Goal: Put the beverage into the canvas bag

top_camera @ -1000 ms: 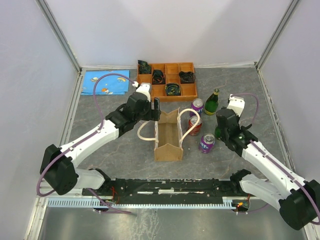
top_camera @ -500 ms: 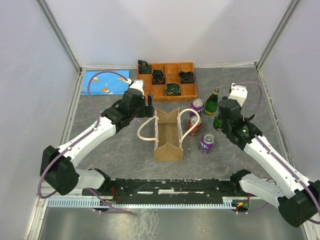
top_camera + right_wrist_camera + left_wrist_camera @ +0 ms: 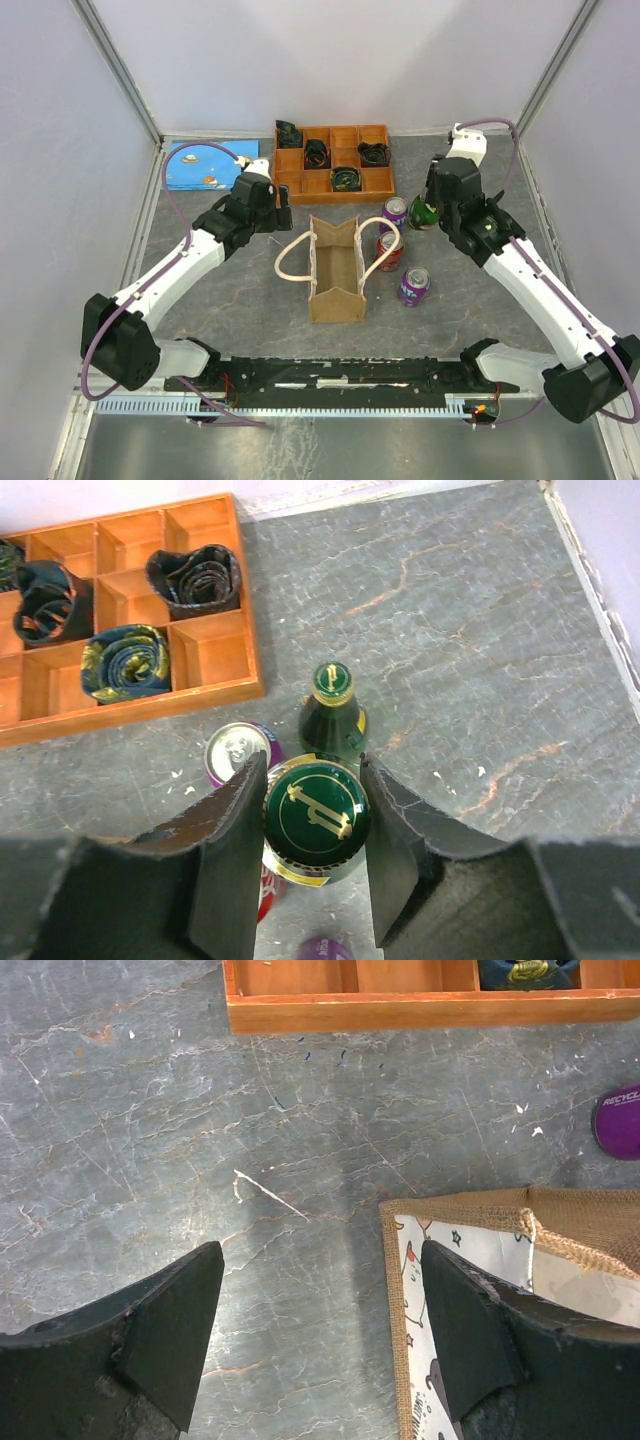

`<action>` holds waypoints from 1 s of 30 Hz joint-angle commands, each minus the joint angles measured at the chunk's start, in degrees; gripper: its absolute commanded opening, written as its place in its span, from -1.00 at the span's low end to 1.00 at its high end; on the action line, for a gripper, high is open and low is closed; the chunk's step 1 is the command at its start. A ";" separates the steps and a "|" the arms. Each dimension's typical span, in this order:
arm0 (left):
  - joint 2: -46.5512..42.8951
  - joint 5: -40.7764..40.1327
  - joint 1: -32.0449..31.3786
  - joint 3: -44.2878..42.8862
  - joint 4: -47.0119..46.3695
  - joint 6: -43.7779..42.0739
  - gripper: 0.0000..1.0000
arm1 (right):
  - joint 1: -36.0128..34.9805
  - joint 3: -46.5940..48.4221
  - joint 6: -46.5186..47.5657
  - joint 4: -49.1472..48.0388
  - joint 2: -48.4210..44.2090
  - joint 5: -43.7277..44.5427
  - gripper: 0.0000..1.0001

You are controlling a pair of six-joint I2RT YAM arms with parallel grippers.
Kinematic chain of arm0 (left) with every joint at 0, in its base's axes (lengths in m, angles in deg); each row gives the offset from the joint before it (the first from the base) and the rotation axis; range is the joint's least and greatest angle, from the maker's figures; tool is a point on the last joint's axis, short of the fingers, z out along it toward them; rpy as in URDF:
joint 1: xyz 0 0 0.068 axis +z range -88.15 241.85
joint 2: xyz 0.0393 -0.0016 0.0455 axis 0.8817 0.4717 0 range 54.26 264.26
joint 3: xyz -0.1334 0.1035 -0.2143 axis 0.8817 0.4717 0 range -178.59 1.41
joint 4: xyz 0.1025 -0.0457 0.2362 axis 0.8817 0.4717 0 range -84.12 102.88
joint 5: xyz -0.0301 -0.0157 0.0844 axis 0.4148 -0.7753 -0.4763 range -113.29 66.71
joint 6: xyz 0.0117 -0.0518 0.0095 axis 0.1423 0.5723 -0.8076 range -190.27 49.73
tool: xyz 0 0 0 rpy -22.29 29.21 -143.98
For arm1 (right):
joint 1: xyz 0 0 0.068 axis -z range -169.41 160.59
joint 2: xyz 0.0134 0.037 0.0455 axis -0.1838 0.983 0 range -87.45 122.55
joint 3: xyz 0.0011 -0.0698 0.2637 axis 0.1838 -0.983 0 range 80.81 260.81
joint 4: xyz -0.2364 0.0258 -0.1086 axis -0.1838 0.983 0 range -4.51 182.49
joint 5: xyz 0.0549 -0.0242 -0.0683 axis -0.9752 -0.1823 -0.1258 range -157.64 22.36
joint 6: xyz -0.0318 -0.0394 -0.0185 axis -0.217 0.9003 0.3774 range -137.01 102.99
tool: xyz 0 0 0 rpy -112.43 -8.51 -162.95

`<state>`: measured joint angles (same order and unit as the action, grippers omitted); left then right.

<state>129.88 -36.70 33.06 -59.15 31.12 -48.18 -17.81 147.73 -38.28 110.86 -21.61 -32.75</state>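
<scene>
A green glass bottle with a gold-marked green cap is the beverage, and my right gripper is shut on its neck just below the cap. In the top view this gripper sits right of the canvas bag, over a group of drinks. The tan bag stands open with cream rope handles; its burlap corner shows in the left wrist view. My left gripper is open and holds nothing, above bare table just left of the bag's far end, as the top view also shows.
A second green bottle stands just beyond the held one. Purple cans and a red can stand right of the bag. An orange wooden tray with rolled ties lies behind. A blue cloth lies far left.
My right gripper has lifted the bottle. My left arm has drawn back from the bag, a little to the left.
</scene>
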 commanded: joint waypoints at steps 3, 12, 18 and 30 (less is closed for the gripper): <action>-1.85 -0.23 1.43 1.00 -0.99 1.99 0.73 | -0.75 8.80 0.71 -7.46 1.60 -2.25 -1.00; -3.23 0.41 2.88 2.23 -1.09 2.18 0.73 | -3.19 19.82 3.34 -9.80 9.63 -5.37 -1.00; -3.54 0.44 3.34 2.74 -1.57 2.08 0.73 | -6.61 24.93 3.64 -11.82 14.84 -6.03 -1.00; -3.09 0.19 3.70 3.65 -1.95 1.72 0.73 | -19.71 31.28 7.02 -12.46 20.86 -3.15 -1.00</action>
<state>127.98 -36.44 36.31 -55.56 31.09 -48.16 -33.31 172.99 -33.17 108.01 1.26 -38.80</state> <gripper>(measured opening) 0.863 0.448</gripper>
